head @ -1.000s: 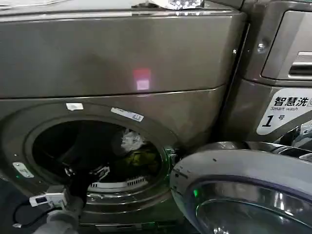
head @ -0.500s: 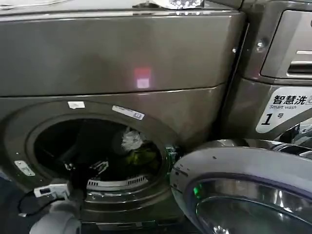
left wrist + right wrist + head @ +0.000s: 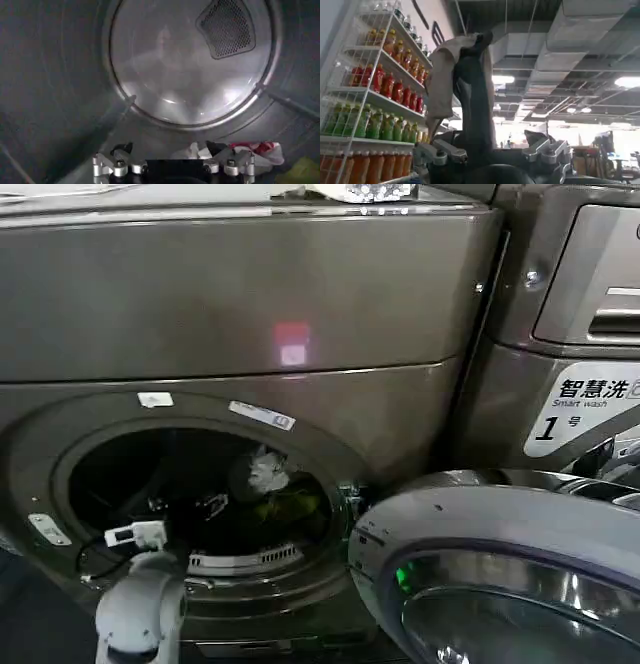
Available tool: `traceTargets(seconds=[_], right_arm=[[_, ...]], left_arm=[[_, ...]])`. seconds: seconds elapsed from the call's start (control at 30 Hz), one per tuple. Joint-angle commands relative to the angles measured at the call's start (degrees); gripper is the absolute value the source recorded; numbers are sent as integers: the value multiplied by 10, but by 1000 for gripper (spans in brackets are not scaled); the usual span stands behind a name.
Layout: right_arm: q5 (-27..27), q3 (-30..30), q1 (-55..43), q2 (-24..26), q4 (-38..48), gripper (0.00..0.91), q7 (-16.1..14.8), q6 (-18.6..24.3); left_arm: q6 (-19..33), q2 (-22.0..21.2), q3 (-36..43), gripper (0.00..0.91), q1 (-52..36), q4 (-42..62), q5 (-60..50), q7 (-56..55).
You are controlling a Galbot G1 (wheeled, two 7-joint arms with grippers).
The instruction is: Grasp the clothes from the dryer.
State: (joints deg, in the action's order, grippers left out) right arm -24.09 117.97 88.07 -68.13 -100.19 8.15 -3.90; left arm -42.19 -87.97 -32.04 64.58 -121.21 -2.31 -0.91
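Note:
The dryer (image 3: 250,294) is a large bronze-grey machine whose round porthole stands open. Its grey-rimmed glass door (image 3: 470,519) is swung out at the lower right. The clothes (image 3: 268,476), a small white and yellow-green bundle, lie at the right inside the drum. My left gripper (image 3: 183,506) is inside the drum, left of the bundle and apart from it. In the left wrist view the left gripper (image 3: 169,148) is open, and the clothes (image 3: 252,150), white with red, lie just beyond one fingertip. My right gripper (image 3: 492,149) points up at the ceiling, open.
A second machine (image 3: 580,414) labelled "Smart wash" and "1" stands at the right. The drum's back wall (image 3: 185,65) has a mesh vent (image 3: 226,26). A shelf of drink bottles (image 3: 375,95) and a dark post draped in beige cloth (image 3: 470,90) show near the right arm.
My left arm has pushed up and farther into the drum, toward the clothes. The clothes and door have not moved.

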Motion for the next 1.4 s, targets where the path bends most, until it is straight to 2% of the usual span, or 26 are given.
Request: traceTargets(seconds=[0.03,0.17,0.23,0.3,0.33,0.4,0.47,0.53,0.6,0.7,0.8,1.0,1.2,1.4], right_arm=[[0,-2,-2,-1,-2,907,0,0],[1,-2,-2,1,-1,907,-1,0],[1,-3,-2,1,-1,907,-1,0],[1,-2,-1,2,-1,907,-1,0],[1,-2,-1,2,-1,907,-1,0],[1,-1,-1,4,0,907,-1,0],[1,-2,-2,4,-1,907,-1,0],[1,-2,-3,4,-2,907,-1,0],[1,-2,-3,4,-2,907,-1,0],[1,-1,-2,3,-2,907,-2,0],[2,-1,-2,3,-2,907,-2,0],[2,-3,-4,3,-6,907,-2,-1],[2,-3,-4,4,-4,907,-4,-1],[3,-2,-5,5,-4,907,-4,-1]], left_arm=[[6,-1,-3,907,-86,119,-15,-2],[7,4,-2,907,-96,133,-64,52],[20,9,-4,907,-95,139,-198,157],[81,19,-10,907,-89,136,-301,268],[94,22,-12,907,-88,134,-313,313],[163,31,-15,907,-80,128,-434,416],[222,34,-20,907,-76,125,-499,480],[252,34,-21,907,-77,117,-544,534],[317,32,-24,907,-75,105,-580,579],[377,31,-25,907,-76,88,-606,638],[413,27,-27,907,-86,75,-604,676],[432,26,-28,907,-130,62,-587,781],[516,27,-26,907,-161,95,-633,782],[534,21,-14,907,-189,135,-682,782]])
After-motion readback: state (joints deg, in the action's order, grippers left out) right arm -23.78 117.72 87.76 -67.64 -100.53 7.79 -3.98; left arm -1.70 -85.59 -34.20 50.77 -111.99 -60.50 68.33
